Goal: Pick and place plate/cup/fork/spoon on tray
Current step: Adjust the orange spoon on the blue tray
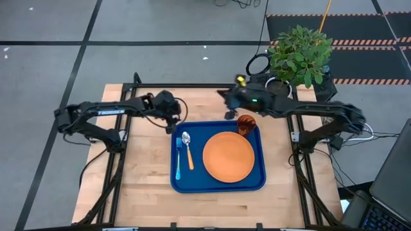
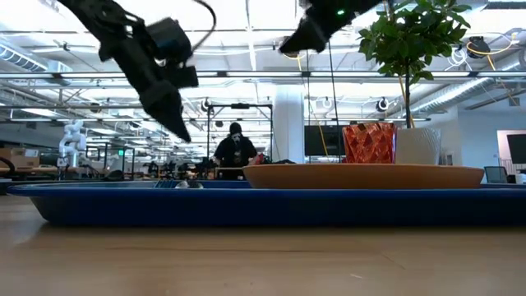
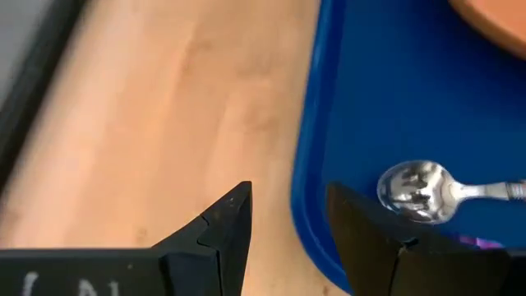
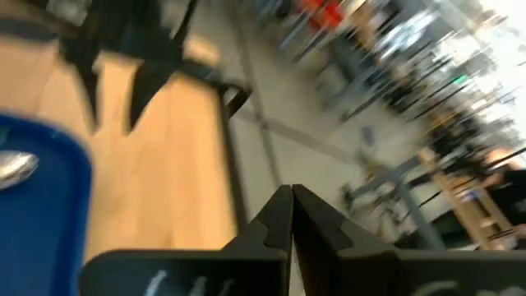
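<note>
The blue tray [image 1: 218, 186] lies on the middle of the table. On it are the orange plate [image 1: 228, 156], the orange-red cup [image 1: 246, 123] at its far right corner, and, side by side at its left, the spoon [image 1: 187, 149] and the light-blue fork [image 1: 178, 163]. My left gripper [image 1: 174, 126] hangs open over the tray's far left corner. In the left wrist view [image 3: 289, 201] its fingers stand either side of the tray's rim [image 3: 306, 164], near the spoon's bowl [image 3: 415, 191], touching nothing. My right gripper [image 1: 228, 102] is shut and raised beyond the tray's far edge [image 4: 292, 197].
A potted plant [image 1: 300, 54] in a white pot [image 2: 417, 145] stands at the table's far right corner, behind the cup. A laptop [image 1: 392, 186] sits off the table's right side. Bare wood lies left of the tray and in front of it. A person [image 2: 235, 148] shows in the room beyond.
</note>
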Robot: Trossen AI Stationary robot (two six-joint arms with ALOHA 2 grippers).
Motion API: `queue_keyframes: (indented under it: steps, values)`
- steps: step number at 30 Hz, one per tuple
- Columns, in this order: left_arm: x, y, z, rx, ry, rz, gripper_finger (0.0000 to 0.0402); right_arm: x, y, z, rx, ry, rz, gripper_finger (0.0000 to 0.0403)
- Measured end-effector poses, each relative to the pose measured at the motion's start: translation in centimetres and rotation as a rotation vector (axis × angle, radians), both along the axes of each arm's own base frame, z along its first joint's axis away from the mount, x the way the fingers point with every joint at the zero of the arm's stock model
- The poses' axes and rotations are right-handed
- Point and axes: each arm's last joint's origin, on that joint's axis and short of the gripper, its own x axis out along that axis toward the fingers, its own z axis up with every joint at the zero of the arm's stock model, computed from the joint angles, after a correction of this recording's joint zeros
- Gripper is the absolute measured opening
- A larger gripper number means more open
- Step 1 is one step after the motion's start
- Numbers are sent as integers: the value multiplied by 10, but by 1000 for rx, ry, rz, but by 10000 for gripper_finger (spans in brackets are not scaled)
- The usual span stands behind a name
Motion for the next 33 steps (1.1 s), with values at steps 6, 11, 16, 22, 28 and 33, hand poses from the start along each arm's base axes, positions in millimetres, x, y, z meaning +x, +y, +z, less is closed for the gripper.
queue_keyframes:
  steps: [6,11,16,22,28,33]
  values:
    - [10,3,-25,-74,75,-28,161,-42,8,8,-80,-298,1,2]
    - [15,3,-36,-126,87,-35,161,-63,13,9,-103,-400,2,2]
    - [20,-5,-37,-135,81,-53,161,-67,14,11,-100,-409,2,2]
    - [29,-15,-34,-92,41,-30,161,-65,13,9,-103,-397,4,2]
    - [29,-12,-34,20,66,32,161,-65,13,9,-103,-399,4,2]
    - [35,-17,-41,39,82,104,161,-65,13,9,-105,-398,5,2]
